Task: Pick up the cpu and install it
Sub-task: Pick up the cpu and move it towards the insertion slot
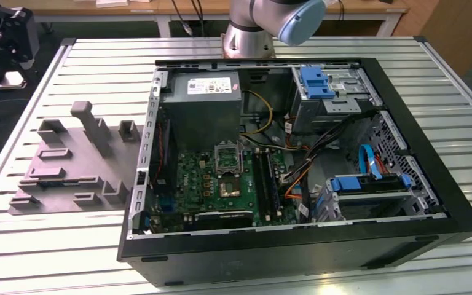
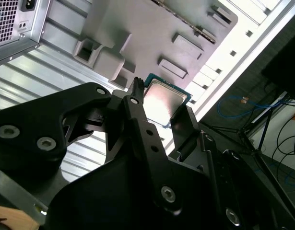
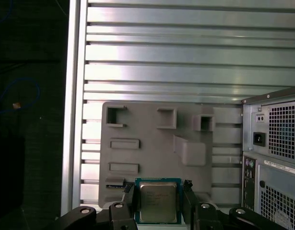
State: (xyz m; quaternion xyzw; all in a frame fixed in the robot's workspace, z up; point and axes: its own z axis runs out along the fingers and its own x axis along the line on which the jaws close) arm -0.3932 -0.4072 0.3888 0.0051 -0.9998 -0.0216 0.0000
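Clamping the cpu (image 3: 158, 201) — end effector (image 3: 158, 188).

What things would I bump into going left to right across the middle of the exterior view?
Grey moulded tray → green circuit board → bundle of black and orange cables → blue-fronted drive cage → the computer case's black side wall.
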